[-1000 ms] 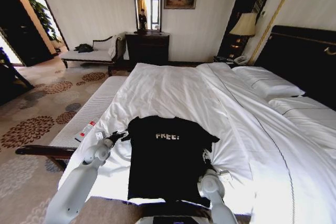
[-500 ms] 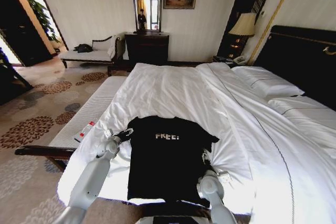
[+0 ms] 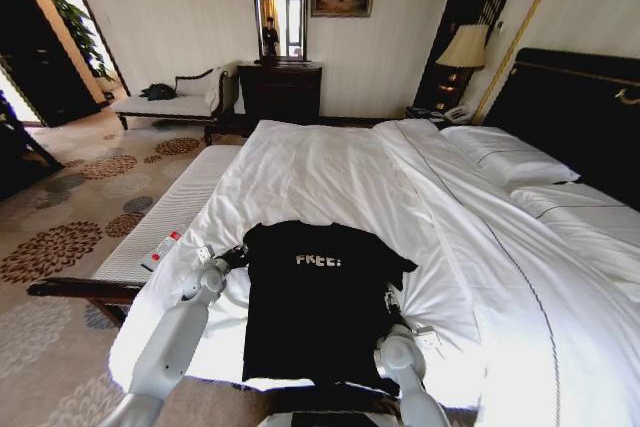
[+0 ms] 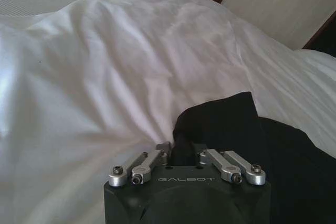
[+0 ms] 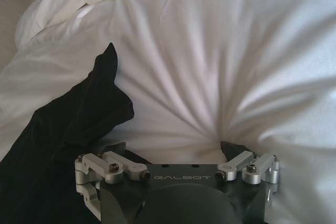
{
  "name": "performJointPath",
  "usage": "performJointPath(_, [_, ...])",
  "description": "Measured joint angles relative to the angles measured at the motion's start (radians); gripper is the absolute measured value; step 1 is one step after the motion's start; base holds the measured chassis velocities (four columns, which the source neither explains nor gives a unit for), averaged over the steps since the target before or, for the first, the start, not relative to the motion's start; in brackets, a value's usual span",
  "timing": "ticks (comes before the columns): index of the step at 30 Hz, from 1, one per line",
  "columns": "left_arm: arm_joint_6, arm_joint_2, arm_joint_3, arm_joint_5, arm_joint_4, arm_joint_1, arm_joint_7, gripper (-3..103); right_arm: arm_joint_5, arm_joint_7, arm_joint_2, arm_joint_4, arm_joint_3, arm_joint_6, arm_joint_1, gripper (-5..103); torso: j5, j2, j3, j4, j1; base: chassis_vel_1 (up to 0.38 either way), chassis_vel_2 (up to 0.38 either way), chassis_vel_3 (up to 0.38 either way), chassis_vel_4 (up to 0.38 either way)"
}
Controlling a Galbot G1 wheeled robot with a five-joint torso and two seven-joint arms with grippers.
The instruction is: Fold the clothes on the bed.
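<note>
Flat on the bed [image 3: 330, 167] lay the T-shirt [image 3: 315, 307]; left gripper [image 3: 232, 257] fingers clamped its nine-o'clock sleeve, right gripper [image 3: 392, 299] fingers spread at three.

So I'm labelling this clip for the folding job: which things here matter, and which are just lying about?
Part of the job:
black T-shirt
bed
left gripper at its left sleeve
right gripper at its right edge

Just lying about:
bench
small item on the bench
lamp
chaise
</note>
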Motion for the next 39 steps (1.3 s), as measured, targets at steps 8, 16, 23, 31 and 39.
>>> performJointPath(8, [0.01,0.016,0.004,-0.001,-0.063,0.004,-0.013,3,0.0,0.001,-0.002,0.0,0.001,0.0,-0.003,100,0.0,0.0,0.0,0.0001,0.0,0.0,0.0,0.0,0.0])
performJointPath(16, [0.028,0.053,0.077,0.004,-0.169,-0.008,-0.02,3,0.0,0.002,-0.002,-0.004,0.002,0.001,-0.002,100,0.0001,0.0,0.0,0.0001,0.0,0.0,0.0,0.0,0.0])
performJointPath(23, [0.034,0.048,0.228,0.031,-0.172,-0.066,-0.03,3,-0.001,0.003,0.0,-0.004,0.005,0.001,-0.002,100,0.0003,0.0,0.0,0.0,0.0,0.0,0.0,0.0,0.0])
performJointPath(31, [0.017,0.024,0.301,0.03,-0.182,-0.085,-0.02,9,-0.009,0.004,0.005,0.007,0.014,0.0,0.0,100,0.0007,0.0,0.0,-0.0002,0.0,0.0,0.0,0.0,0.0])
performJointPath(39, [0.056,0.037,0.217,-0.175,-0.372,-0.019,0.008,36,-0.018,0.005,0.008,0.011,0.013,0.0,0.002,100,0.0005,0.0,0.0,-0.0003,0.0,0.0,0.0,0.0,0.0])
